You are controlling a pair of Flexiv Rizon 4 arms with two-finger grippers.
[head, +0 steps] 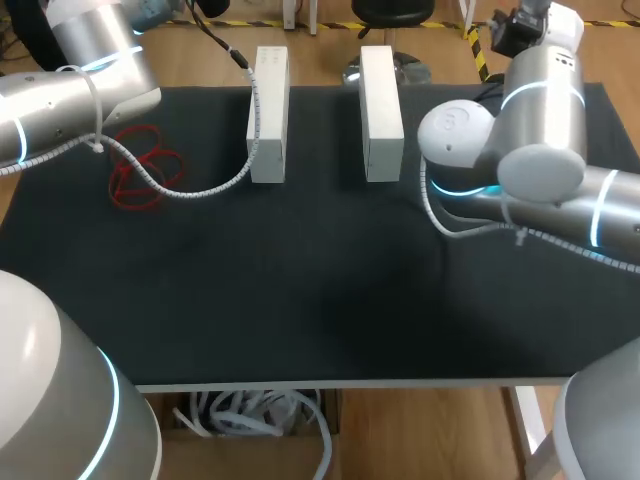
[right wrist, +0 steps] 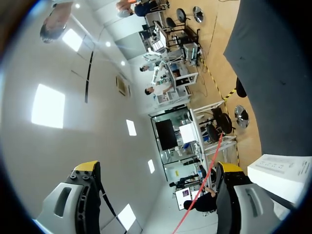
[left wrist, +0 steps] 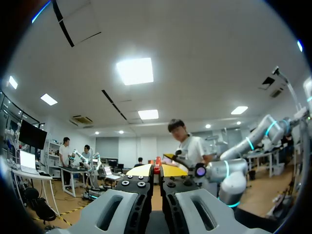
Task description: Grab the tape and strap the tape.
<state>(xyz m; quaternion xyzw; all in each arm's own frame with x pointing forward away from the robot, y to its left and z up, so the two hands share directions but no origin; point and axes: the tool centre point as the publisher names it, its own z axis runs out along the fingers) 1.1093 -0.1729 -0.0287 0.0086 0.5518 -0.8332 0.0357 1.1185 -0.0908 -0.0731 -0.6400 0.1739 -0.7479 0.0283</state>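
A black worktop (head: 300,300) seen from above, with the red tape (head: 145,172) lying in loose loops at the upper left of the frame. A white coiled cable (head: 205,188) runs across the loops, and two white boxes (head: 268,115) (head: 380,110) stand side by side at the upper middle. The left arm enters from the upper left and the right arm from the right. In the left wrist view the left end effector (left wrist: 157,169) is narrow, its yellow tips nearly meeting on a sliver of red that appears to be the tape. In the right wrist view the right end effector (right wrist: 158,166) is wide and holds nothing. A thin red strand (right wrist: 204,180) runs just beside one of its fingers, with a white box (right wrist: 282,170) beyond. The step in hand appears to be securing the tape. To do it well, the left should hold its pinch firmly, and the right should centre the strand between its fingers before closing. Any pull should be gentle so the loops do not snag the cable.
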